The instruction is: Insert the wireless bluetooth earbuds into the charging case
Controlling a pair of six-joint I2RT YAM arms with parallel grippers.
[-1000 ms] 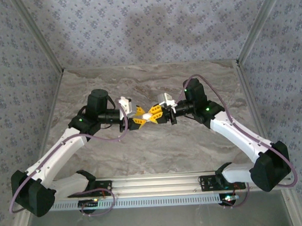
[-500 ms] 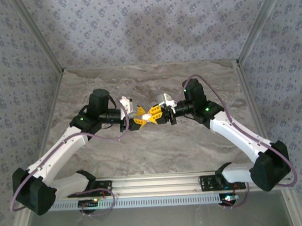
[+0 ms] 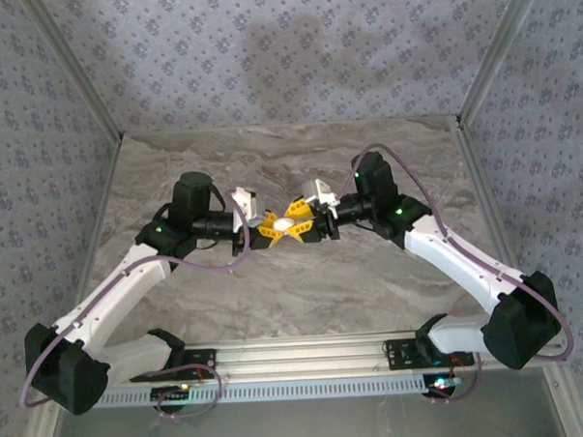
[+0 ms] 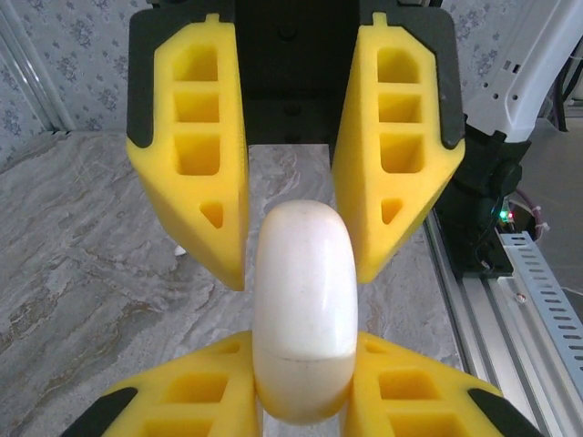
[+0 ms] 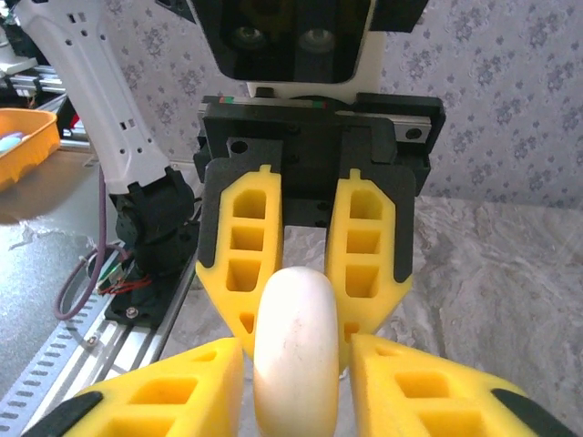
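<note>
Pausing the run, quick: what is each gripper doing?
Left gripper: closed on the white case.
Right gripper: fingers open, flanking the case.

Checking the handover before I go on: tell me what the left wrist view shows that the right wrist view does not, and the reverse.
Left wrist view alone: a seam line across the white case, just above the left arm's jaws, which close on its lower part.
Right wrist view alone: an orange container at the left edge, and two camera lenses above the left arm's jaws.
Both: the case between two pairs of yellow jaws, the marble table, the patterned wall and the slotted rail.
</note>
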